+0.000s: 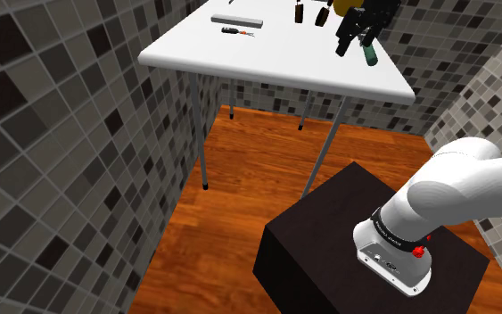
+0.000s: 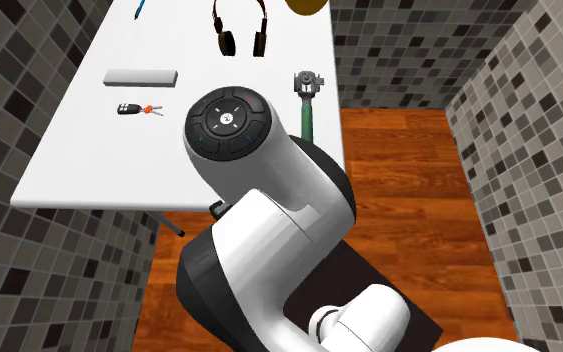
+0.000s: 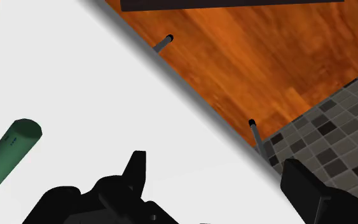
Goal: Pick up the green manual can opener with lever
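Observation:
The can opener (image 2: pixel 308 112) lies on the white table (image 2: pixel 79 150) near the edge closest to the stand. It has a dark green handle and a grey metal head. In the wrist view its green handle (image 3: pixel 6 159) lies well off to the side of my gripper (image 3: pixel 222 181), outside the fingers. The gripper's fingers stand apart with only bare tabletop and the table's edge between them. In the shoulder view the gripper (image 1: pixel 354 43) hovers over the table's near right corner, just above and left of the handle (image 1: pixel 371 59).
On the table lie a grey bar (image 2: pixel 141 76), a key fob (image 2: pixel 134 109), black headphones (image 2: pixel 240 28) and a yellow object (image 2: pixel 307 5). Tiled walls close in on both sides. Below are the wood floor (image 1: pixel 240 205) and the black stand (image 1: pixel 347 232).

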